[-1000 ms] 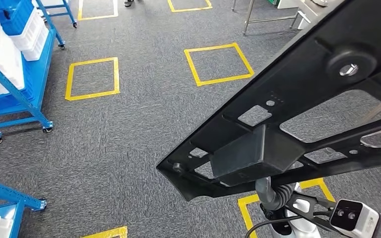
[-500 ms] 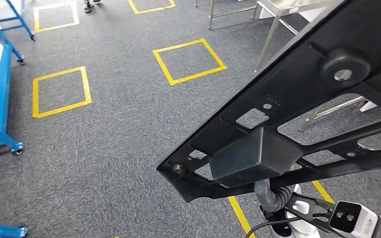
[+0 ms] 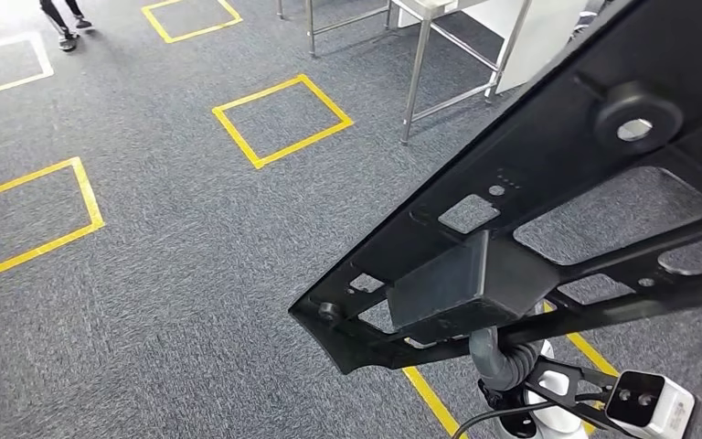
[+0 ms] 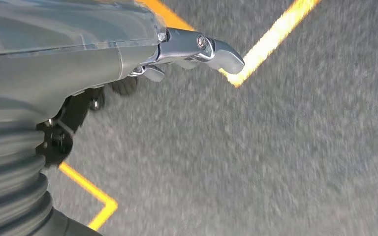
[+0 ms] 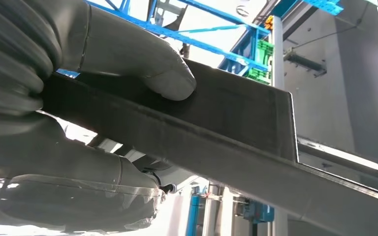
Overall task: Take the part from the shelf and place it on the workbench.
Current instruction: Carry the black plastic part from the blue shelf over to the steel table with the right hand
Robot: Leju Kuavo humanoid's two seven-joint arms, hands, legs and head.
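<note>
- Head view: the long black moulded plastic panel with cut-out windows [image 3: 548, 210] hung above the grey carpet floor [image 3: 164, 274], looking stiff, light and unwieldy.
- Left wrist view: the left hand [image 4: 197, 49] held nothing, its fingers probably loose.
- Right wrist view: the right hand [image 5: 78, 98] pinched the panel's edge rib, a sound grip point.

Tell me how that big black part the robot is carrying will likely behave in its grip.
The black part probably stays stiff: it spans the head view without sagging. Its many cutouts suggest it's light for its size. Held at one edge by the right robot hand, it may swing or twist.

Grey carpet [image 3: 174, 274]; yellow tape squares [image 3: 281, 120]
</note>
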